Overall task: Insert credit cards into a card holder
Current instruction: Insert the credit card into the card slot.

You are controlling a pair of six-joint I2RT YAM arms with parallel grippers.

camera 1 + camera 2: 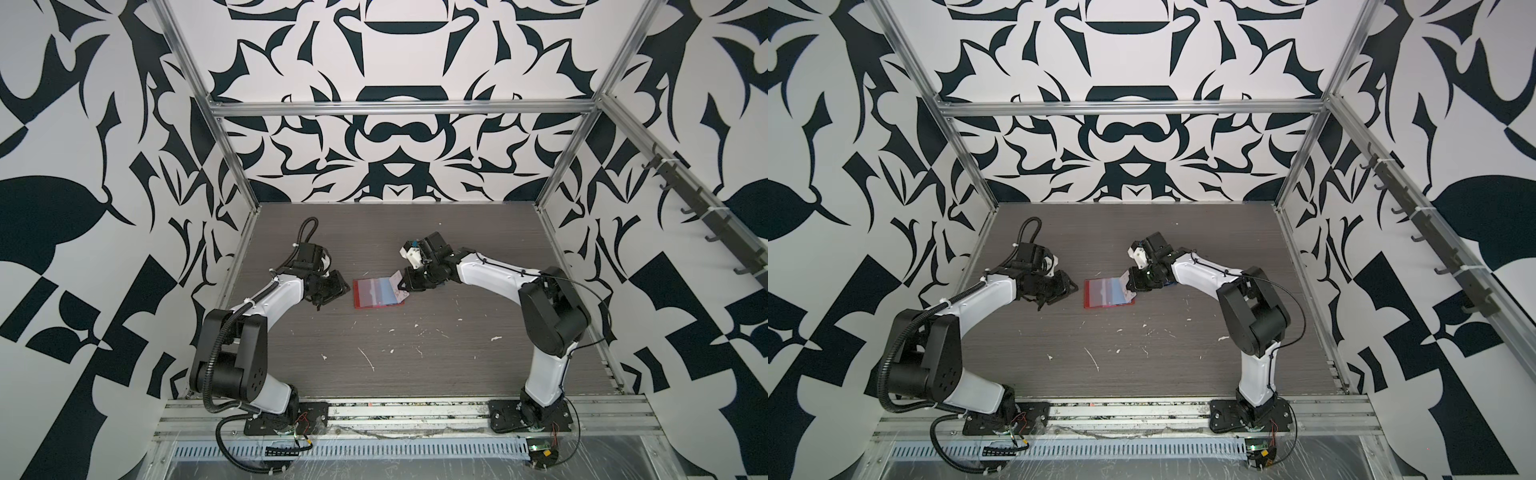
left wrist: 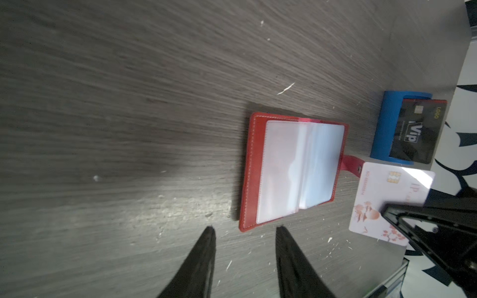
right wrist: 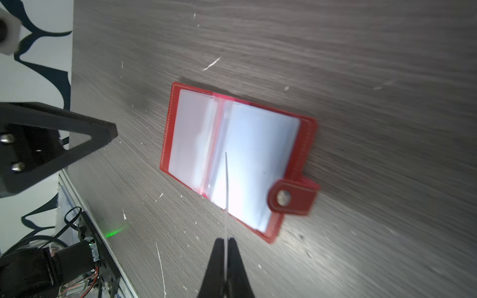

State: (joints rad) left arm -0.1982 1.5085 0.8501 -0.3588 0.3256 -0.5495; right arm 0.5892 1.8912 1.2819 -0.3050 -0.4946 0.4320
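1. Right jaws: pressed together, pinching the pale credit card [image 2: 387, 196] near one corner. The right wrist view shows this card edge-on.
2. Left jaws: spread and empty, just beside the card holder [image 3: 240, 144], apparently not touching it.
3. The card holder is red and lies open and flat on the desk [image 1: 415, 353]. Its clear sleeves [image 2: 299, 165] face up and its snap tab [image 3: 291, 197] points toward the right arm.
4. The held card hangs tilted over the snap-tab side. Blur hides whether its leading edge touches a sleeve.
5. Fault risk: nothing pins the card holder, so a push from the card would probably slide it across the desk.
6. Fault risk: a card edge that misses the sleeve mouth would likely skate over the plastic, or buckle a sleeve.
7. Fault risk: a corner pinch may let the card pivot under load.
8. A blue stand [image 2: 384, 129] holding a black card [image 2: 418, 131] sits beyond the snap tab.
9. Surface: dark woodgrain flecked with white specks [image 1: 368, 359].
10. Room: black-and-white patterned walls [image 1: 395, 124] on an aluminium frame [image 1: 399, 108].
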